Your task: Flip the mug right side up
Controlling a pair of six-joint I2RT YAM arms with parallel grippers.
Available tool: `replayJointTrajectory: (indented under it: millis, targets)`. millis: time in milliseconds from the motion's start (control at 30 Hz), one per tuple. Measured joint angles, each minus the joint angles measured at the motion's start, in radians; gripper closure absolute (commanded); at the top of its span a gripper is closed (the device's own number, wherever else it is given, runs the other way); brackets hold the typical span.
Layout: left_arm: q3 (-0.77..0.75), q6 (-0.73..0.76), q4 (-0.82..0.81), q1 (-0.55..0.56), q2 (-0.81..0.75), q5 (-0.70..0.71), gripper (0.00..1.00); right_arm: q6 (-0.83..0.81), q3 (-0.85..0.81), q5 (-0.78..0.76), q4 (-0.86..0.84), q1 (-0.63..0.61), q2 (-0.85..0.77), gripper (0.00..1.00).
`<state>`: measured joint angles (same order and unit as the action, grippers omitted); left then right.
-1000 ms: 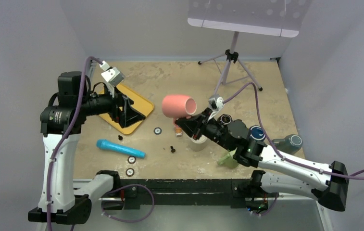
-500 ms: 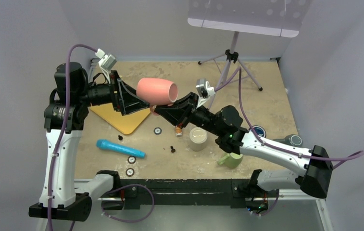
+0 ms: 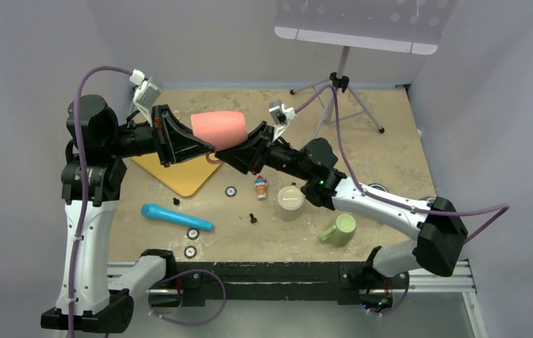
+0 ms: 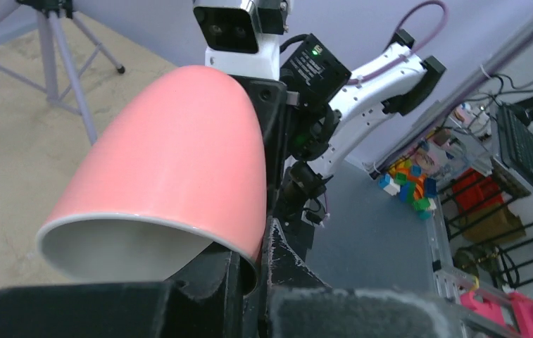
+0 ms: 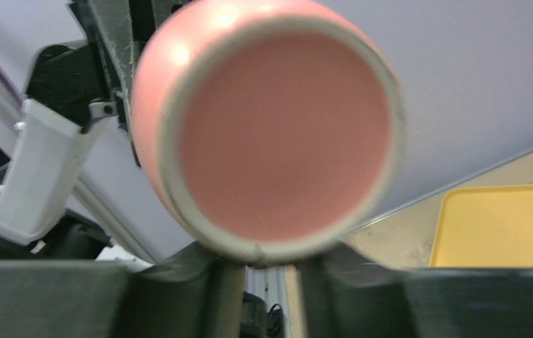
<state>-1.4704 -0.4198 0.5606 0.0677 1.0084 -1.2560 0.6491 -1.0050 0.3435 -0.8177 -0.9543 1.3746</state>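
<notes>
The pink mug [image 3: 219,129] hangs in the air on its side over the table's back left, mouth toward the left arm and base toward the right arm. My left gripper [image 3: 191,145] is shut on its rim. In the left wrist view the mug [image 4: 179,169] fills the middle, and my left gripper [image 4: 263,250] pinches the lower rim, one finger inside the white interior and one outside. In the right wrist view the mug's round base [image 5: 277,134] faces the camera. My right gripper [image 5: 270,274] sits just under it, jaws parted with a clear gap between them.
Under the mug lies a yellow tray [image 3: 179,176]. A blue cylinder [image 3: 177,217], a small toy figure [image 3: 260,187], a beige cup [image 3: 290,201], a green mug [image 3: 341,229] and small washers [image 3: 230,190] lie on the table. At the back stands a tripod [image 3: 339,83].
The right arm carried the mug up and left across the table. The left gripper went from open to shut on the rim. The right gripper's jaws parted from their grip.
</notes>
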Motion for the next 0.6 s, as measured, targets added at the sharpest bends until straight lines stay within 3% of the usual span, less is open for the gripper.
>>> replayJointTrajectory:
  millis: [33, 67, 100, 233, 367, 500, 600]
  targets:
    - [-0.003, 0.023, 0.012, 0.000, -0.001, 0.009, 1.00, 0.004, -0.021, 0.011, 0.016, 0.006, 0.017, 0.21]
    - [-0.014, 0.042, 0.045, 0.001, 0.001, 0.038, 1.00, -0.005, -0.043, 0.006, 0.042, 0.006, 0.030, 0.07]
    - [-0.043, 0.076, 0.122, 0.008, 0.015, 0.095, 1.00, -0.031, -0.067, -0.003, 0.079, 0.001, 0.045, 0.04]
    - [-0.134, 0.255, 0.334, 0.032, 0.092, 0.380, 1.00, -0.116, -0.068, -0.121, 0.206, -0.006, 0.043, 0.02]
    - [-0.165, 0.482, 0.442, 0.027, 0.223, 0.774, 1.00, -0.203, -0.066, -0.244, 0.328, -0.001, 0.023, 0.02]
    - [-0.268, 0.695, 0.520, 0.021, 0.521, 1.111, 1.00, -0.288, -0.051, -0.357, 0.439, -0.001, -0.022, 0.02]
    - [-0.430, 0.811, 0.584, 0.009, 0.802, 1.269, 1.00, -0.352, -0.050, -0.419, 0.531, -0.001, -0.048, 0.02]
